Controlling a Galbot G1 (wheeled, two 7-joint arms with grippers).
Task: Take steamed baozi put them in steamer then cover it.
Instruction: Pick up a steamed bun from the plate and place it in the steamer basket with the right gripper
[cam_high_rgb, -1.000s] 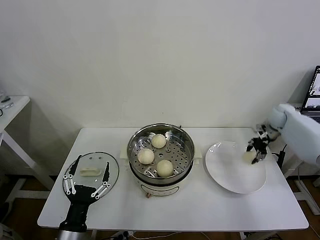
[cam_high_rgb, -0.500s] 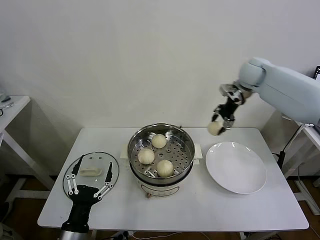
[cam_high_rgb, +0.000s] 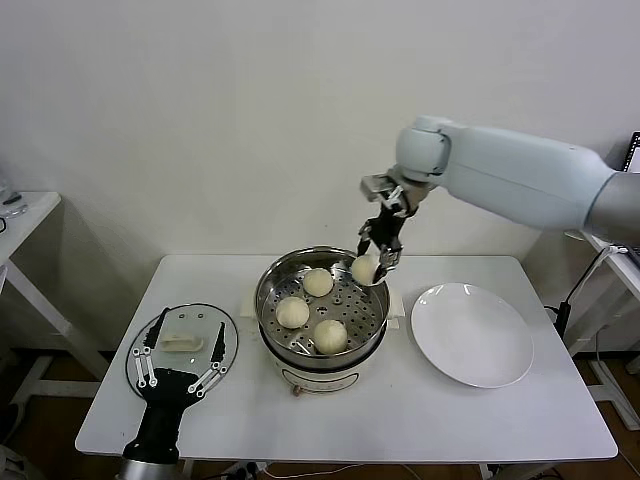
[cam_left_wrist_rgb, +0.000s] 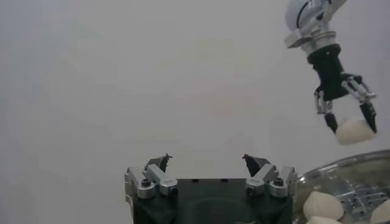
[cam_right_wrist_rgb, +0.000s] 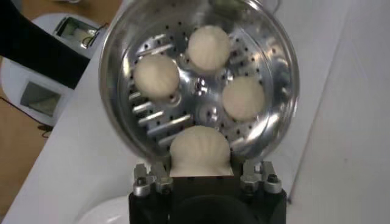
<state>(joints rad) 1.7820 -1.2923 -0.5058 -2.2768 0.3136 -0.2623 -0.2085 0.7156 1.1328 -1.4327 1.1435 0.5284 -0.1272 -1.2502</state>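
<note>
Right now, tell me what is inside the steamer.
Three steamed baozi sit on the perforated tray inside the steamer. The right end effector holds a fourth baozi above the rim. Below the tray is hidden.

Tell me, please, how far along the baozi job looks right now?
Three baozi already sit in the steamer. The right gripper holds the fourth above its rim. Left: drop it in, then fit the cover, lying by the open left gripper.

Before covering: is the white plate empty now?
Empty: the plate shows only bare white; the last baozi hangs in the right gripper over the steamer.
</note>
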